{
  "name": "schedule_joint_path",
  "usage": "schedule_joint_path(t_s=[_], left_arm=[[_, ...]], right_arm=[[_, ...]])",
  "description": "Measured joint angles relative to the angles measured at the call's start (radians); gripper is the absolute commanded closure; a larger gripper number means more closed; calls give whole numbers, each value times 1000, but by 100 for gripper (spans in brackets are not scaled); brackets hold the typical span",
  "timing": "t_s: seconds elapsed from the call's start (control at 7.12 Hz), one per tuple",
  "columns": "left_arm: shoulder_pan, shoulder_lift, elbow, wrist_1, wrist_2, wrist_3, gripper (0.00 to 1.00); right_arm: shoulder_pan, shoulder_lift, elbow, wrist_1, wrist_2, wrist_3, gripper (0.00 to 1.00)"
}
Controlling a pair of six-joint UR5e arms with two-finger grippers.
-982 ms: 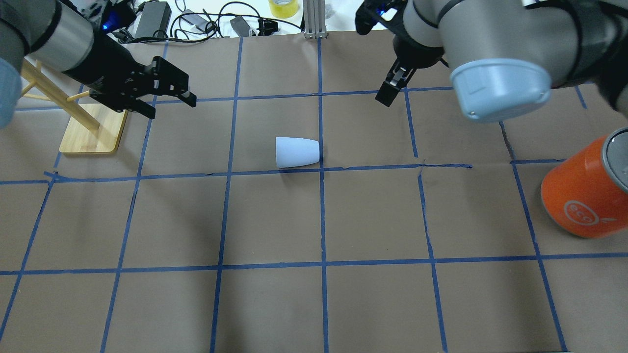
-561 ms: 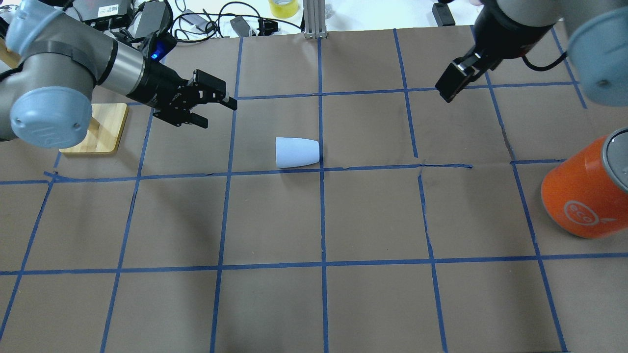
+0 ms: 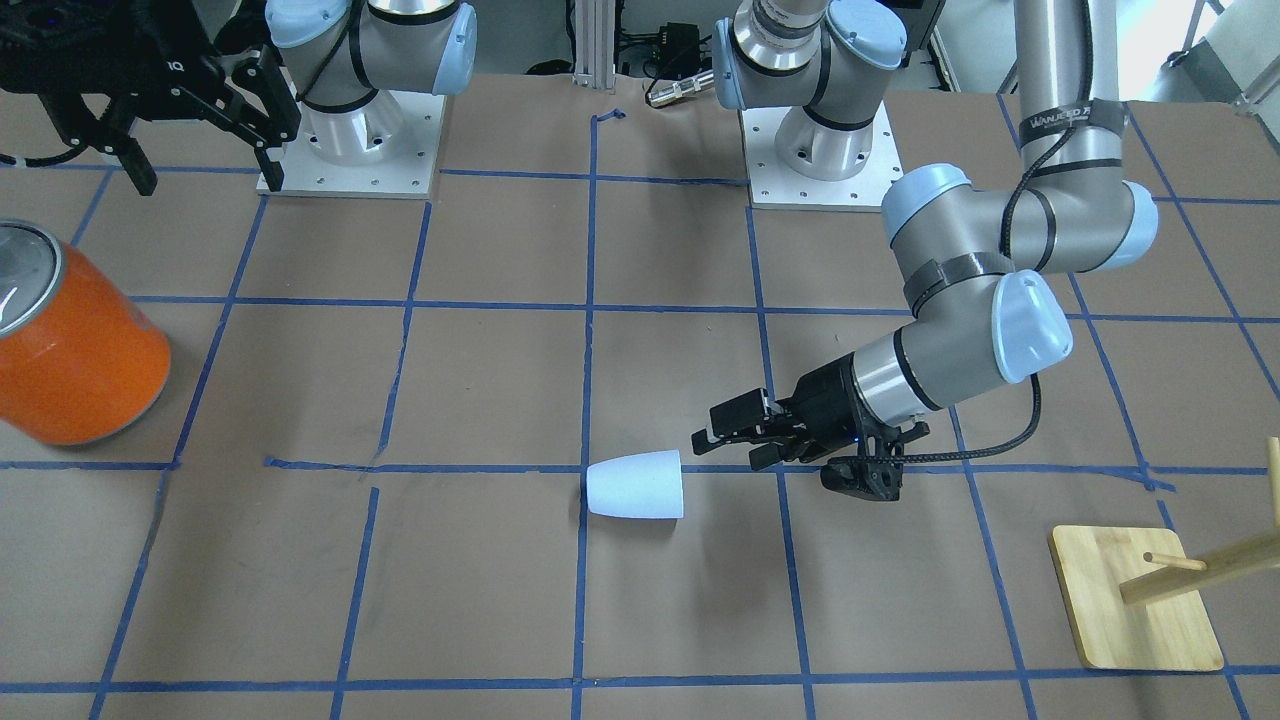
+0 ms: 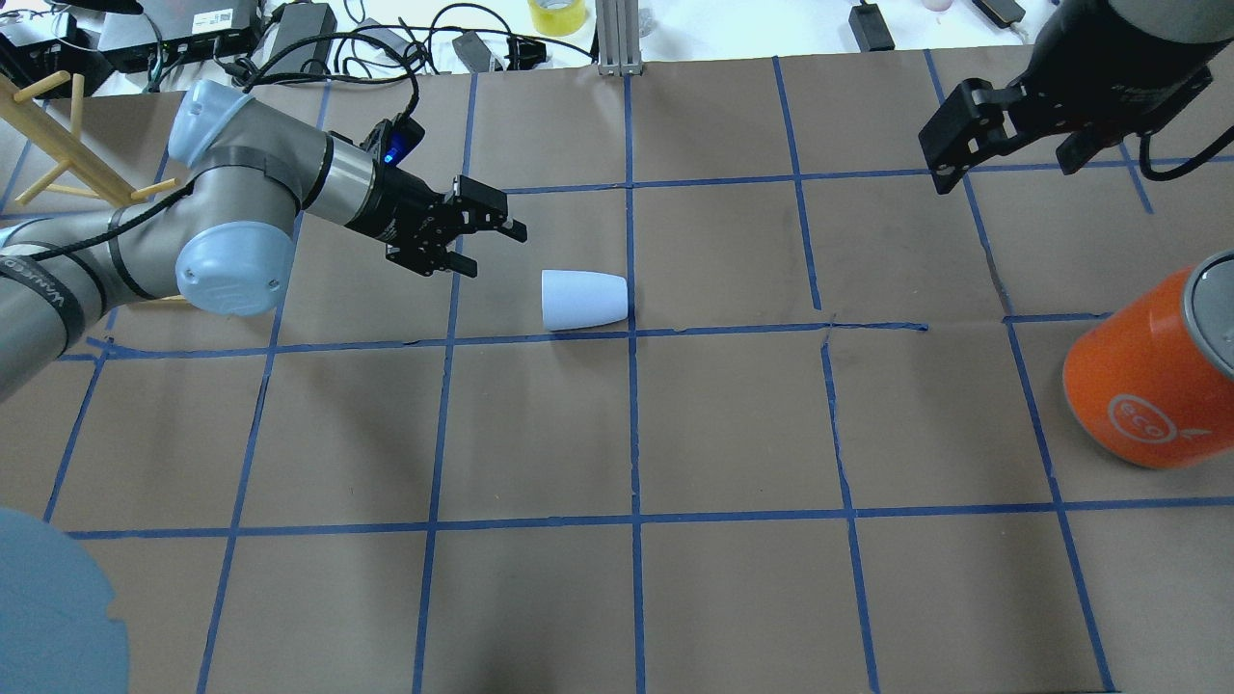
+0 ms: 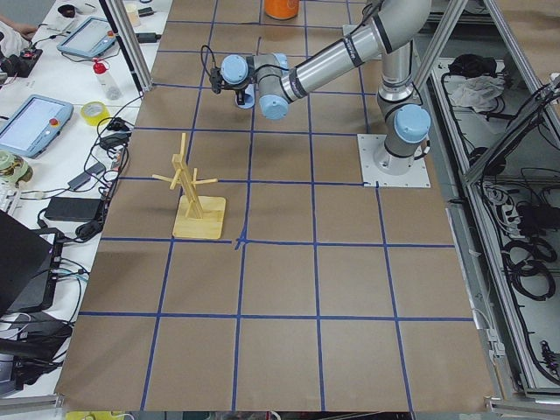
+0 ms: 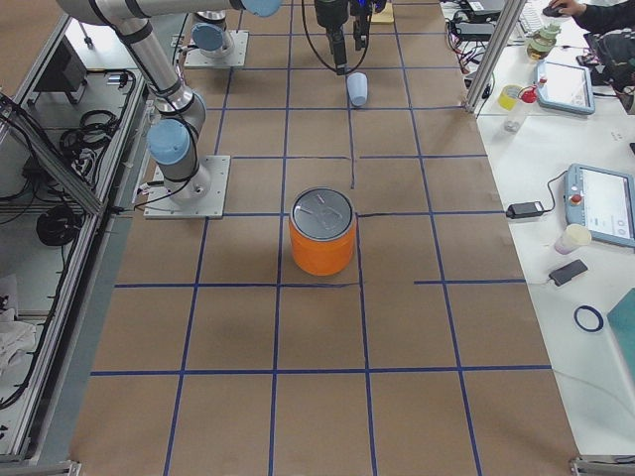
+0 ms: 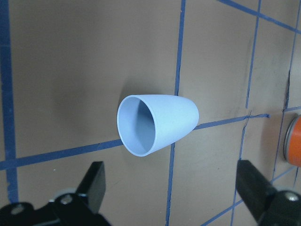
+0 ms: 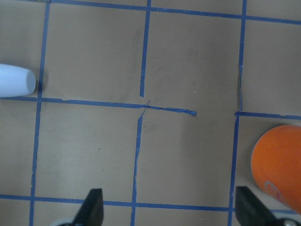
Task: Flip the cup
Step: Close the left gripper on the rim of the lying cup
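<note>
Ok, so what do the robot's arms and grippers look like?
Both the left arm and right arm are silver-grey tubes with pale blue joint caps. The left one carries a black strap with white lettering and a black cable. The left gripper and right gripper are black, two-fingered.

The cup (image 4: 583, 300) lies on its side between left claw (image 4: 496, 251) and can (image 4: 1147, 376).

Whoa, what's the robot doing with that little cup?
A small pale cup lies on its side on the table, its mouth facing the left gripper. That gripper is open and hovers close by without touching, so the cup is not flipped yet. The right gripper is open too, empty, far off on the side where the orange can stands.
</note>
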Motion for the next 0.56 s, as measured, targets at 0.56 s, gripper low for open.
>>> schedule_joint_path(t_s=[0.56], left_arm=[[-33, -94, -13, 94, -63, -121, 0]], right_arm=[[-5, -17, 29, -8, 14, 135, 0]])
